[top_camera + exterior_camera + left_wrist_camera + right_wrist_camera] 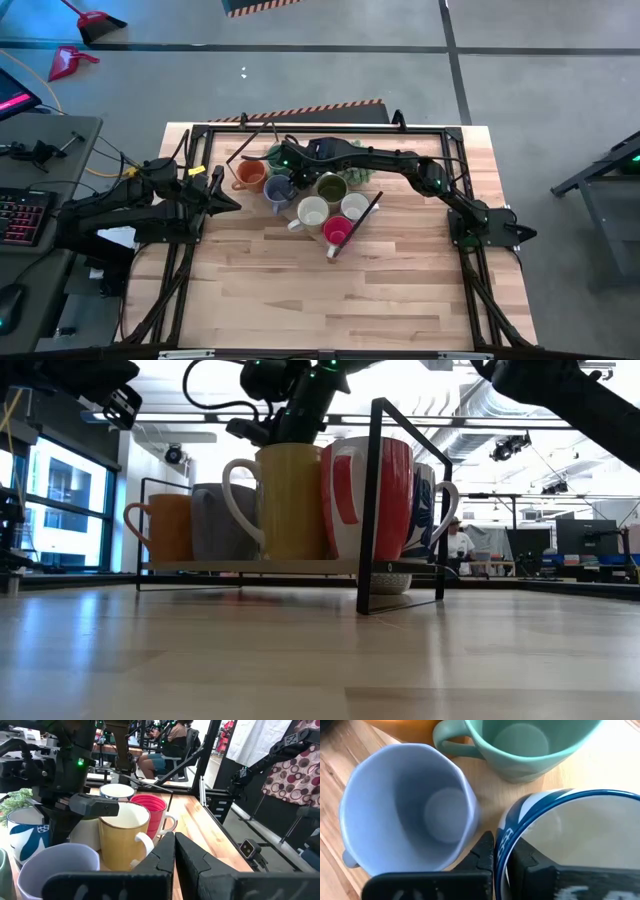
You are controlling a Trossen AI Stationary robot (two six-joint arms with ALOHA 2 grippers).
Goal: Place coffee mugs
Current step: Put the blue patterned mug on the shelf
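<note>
Several coffee mugs stand close together on a black wire rack [370, 510] at the table's far middle: an orange mug [250, 175], a blue-grey mug [405, 815], a pale green mug [525, 745], a cream mug [125, 832] and a red-pink mug [337, 232]. My right gripper [496, 860] reaches in from the right, slanting down, shut on a white mug with a blue rim and pattern [570, 835] beside the blue-grey one. My left gripper [228, 197] waits shut at the table's left, touching nothing. My right gripper pinches the blue rim [504, 837] of the white patterned mug, one finger inside the mug and one outside its wall. The fingers come from above, slanting down from the table's right. The mug stays upright; whether its base rests on the rack is hidden.
An olive mug [332, 187] and two white mugs [312, 212] stand in the same cluster. A spiky green plant [15, 800] sits behind the mugs. Bare wooden tabletop [330, 290] lies toward the near edge. A person sits in the room beyond [167, 750].
</note>
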